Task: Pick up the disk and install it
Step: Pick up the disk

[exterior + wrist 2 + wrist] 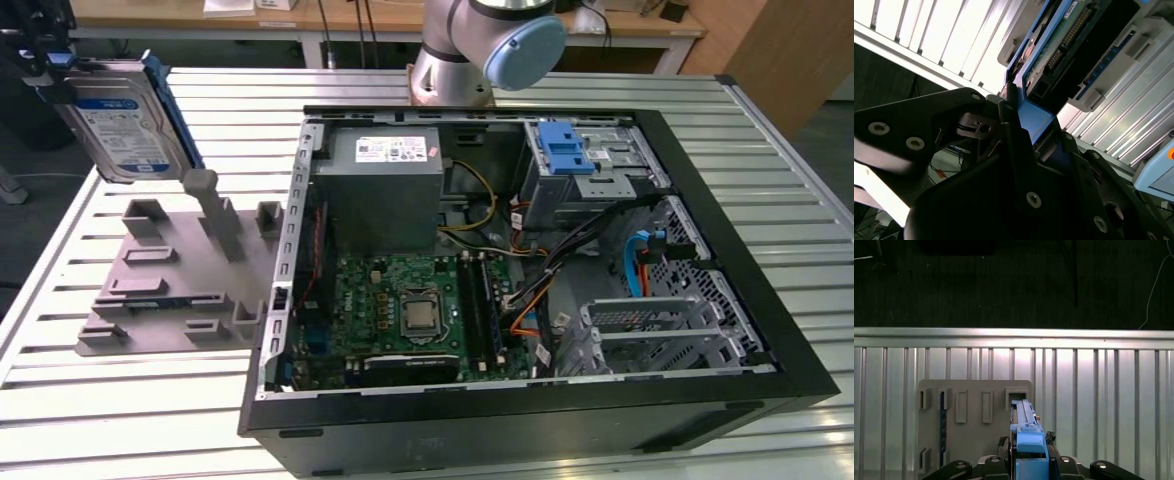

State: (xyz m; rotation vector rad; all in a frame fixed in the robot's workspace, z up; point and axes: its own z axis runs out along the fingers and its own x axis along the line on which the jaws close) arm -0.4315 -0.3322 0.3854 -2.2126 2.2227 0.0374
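A black gripper (1030,466) is clamped narrowly on a disk (123,125), its dark fingers (1013,145) pressing on either side of the blue plastic frame that runs around the silver drive. In the exterior view the disk is held upright in the air, its white-and-blue label facing the camera, at the far upper part of the exterior view's left. In the second wrist view the green circuit board on the disk's underside shows past the fingers. Below the disk lies a grey moulded holder (174,275) with slots and one tall post, and the disk's lower edge is close above that post. The holder rests on a table (120,400) of pale metal slats. Just beside the holder, towards the exterior view's right, lies an open black computer case (534,425) on its side. Inside it are a green circuit board (400,310), a grey power supply box (380,190), bundled cables and a blue latch (567,150) on a metal drive cage. Behind the case rises the arm's grey base (461,60) with a pale blue cap.
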